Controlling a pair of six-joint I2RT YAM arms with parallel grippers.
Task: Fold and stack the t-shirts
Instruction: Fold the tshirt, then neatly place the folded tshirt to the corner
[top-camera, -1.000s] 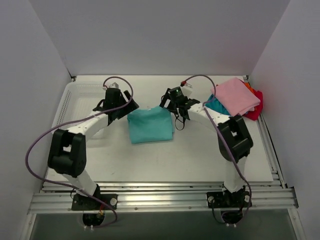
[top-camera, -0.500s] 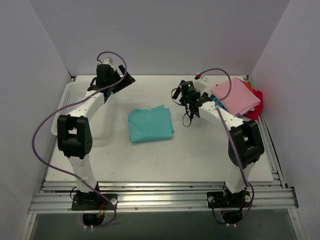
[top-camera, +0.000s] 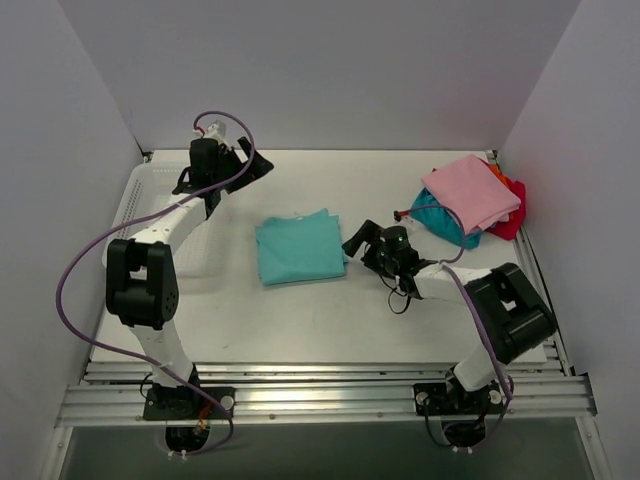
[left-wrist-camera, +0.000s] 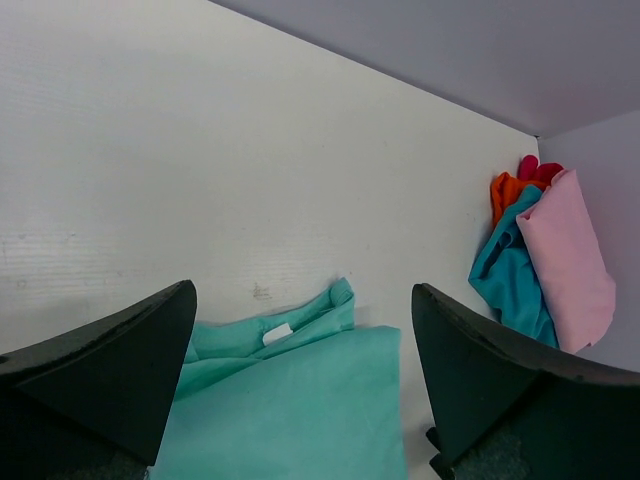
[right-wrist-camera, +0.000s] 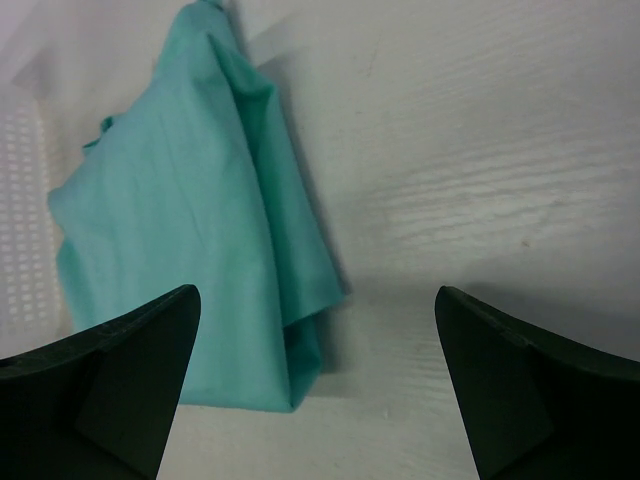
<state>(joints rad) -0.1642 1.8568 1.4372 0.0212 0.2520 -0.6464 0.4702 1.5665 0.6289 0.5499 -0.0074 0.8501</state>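
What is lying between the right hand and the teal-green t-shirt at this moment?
Nothing. Only a strip of bare table separates the right hand from the teal-green t-shirt, as the top and right wrist views show.

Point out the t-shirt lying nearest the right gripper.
The teal-green t-shirt, folded flat and alone at mid-table, just beside the right gripper. The heap of other t-shirts sits farther off, against the right wall.
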